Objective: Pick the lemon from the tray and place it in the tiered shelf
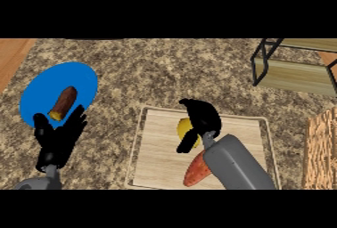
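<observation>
A speckled stone-patterned desk (164, 71) is seen from above. Low in the centre of the frame a pale wooden tray (158, 151) is laid, and on it the yellow lemon (185, 128) is found, near the tray's upper edge. The right robot hand (199, 119) is placed over the lemon, its fingers and thumb curled around the fruit (much of the lemon is hidden by them). An orange-red sweet potato (196, 171) is also lying on the tray, below the lemon and partly covered by the grey forearm. At the left of the frame the left robot hand (60, 136) is held spread, fingers up, overlapping the lower edge of a blue plate (66, 78) on which a brown sweet potato (63, 103) is set. The tiered shelf (296, 67) is seen at the upper right, well apart from the tray. A wicker basket (322, 151) is cut off at the right edge.
</observation>
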